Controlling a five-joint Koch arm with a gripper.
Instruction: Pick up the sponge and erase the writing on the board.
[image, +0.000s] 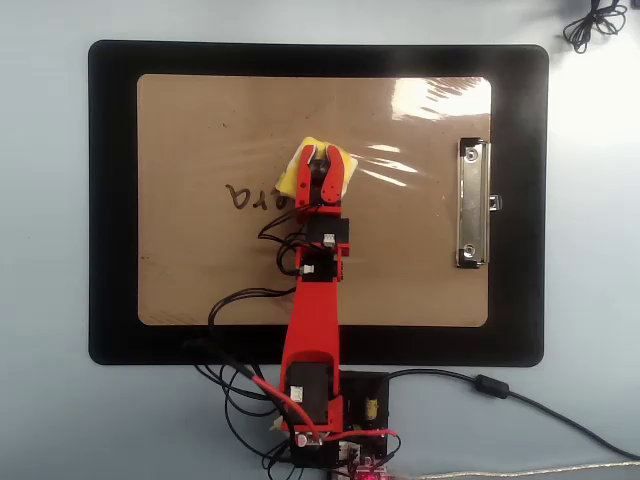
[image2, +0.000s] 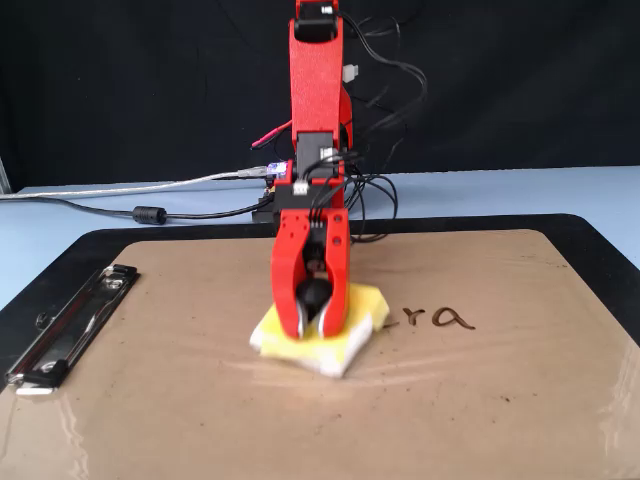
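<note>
The yellow sponge (image: 292, 175) (image2: 322, 336) lies flat on the tan board (image: 200, 270) (image2: 500, 400), pressed down under my red gripper (image: 322, 150) (image2: 313, 325), whose jaws are closed on the sponge's black centre. The writing (image: 250, 196) (image2: 438, 318) now reads only "ra" plus a partial stroke, right beside the sponge: to its left in the overhead view, to its right in the fixed view. The sponge covers where the rest of the word stood. The silver clip (image: 473, 203) (image2: 70, 325) sits at the board's short edge on my right.
The board lies on a larger black mat (image: 110, 200) (image2: 600, 240) on a light blue table. The arm's base and a tangle of cables (image: 240, 380) (image2: 150, 213) sit at the mat's edge behind the arm. A black cable (image: 590, 25) lies at the overhead view's top right.
</note>
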